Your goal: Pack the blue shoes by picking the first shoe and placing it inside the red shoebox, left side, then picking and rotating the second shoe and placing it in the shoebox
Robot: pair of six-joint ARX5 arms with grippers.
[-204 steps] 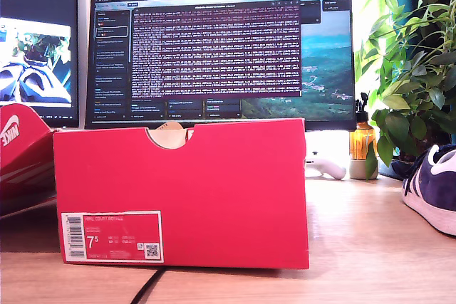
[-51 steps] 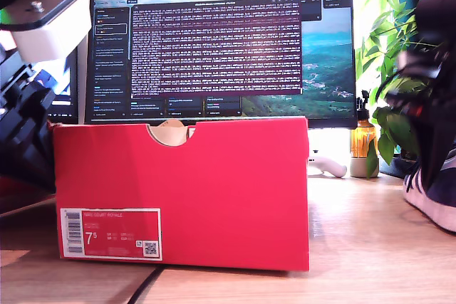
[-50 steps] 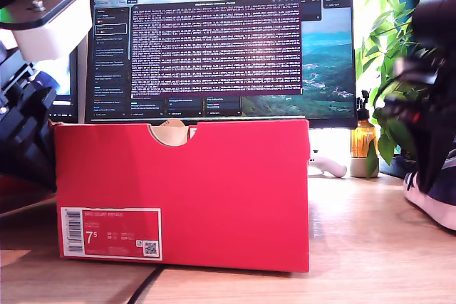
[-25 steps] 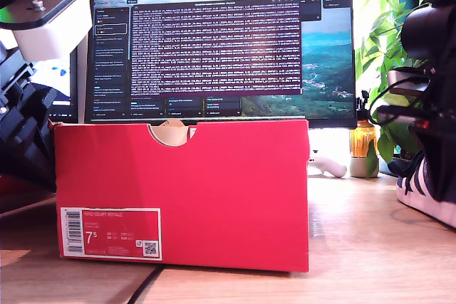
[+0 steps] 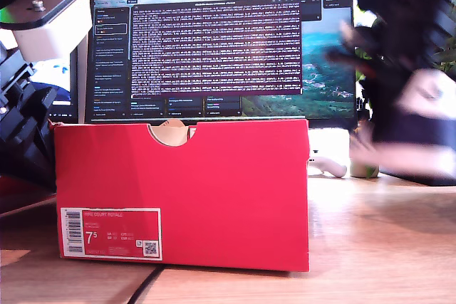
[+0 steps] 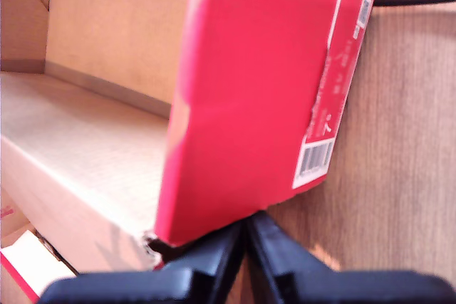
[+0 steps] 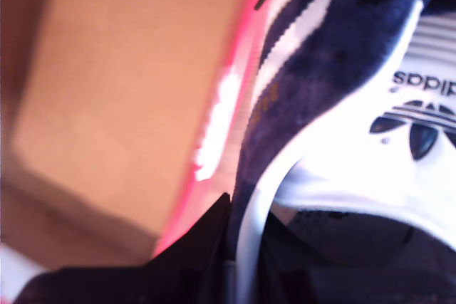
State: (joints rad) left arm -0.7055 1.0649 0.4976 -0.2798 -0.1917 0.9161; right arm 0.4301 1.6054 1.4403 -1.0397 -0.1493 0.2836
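The red shoebox (image 5: 182, 190) stands open in the middle of the wooden table, label wall facing the exterior camera. At the exterior view's right, one blue shoe (image 5: 413, 140) hangs blurred above the table under my second arm (image 5: 399, 48). In the second wrist view my second gripper (image 7: 239, 247) is shut on the collar of that shoe (image 7: 313, 69), whose white stripes and white lining show, with the box's cardboard inside (image 7: 121, 105) beyond. My first gripper (image 6: 246, 247) is shut, right at a lower corner of the shoebox (image 6: 249, 90). My first arm (image 5: 25, 119) stands at the exterior view's left.
A wide monitor (image 5: 221, 40) rises behind the box, a second screen (image 5: 60, 83) at the exterior view's left. A white controller (image 5: 324, 165) lies behind the box's right end. A black cable (image 5: 146, 286) runs under the box front. Bare table (image 5: 370, 247) lies at the right.
My second arm came down on the shoe at the exterior view's right, took hold of it and lifted it off the table. My first arm and the box stayed put.
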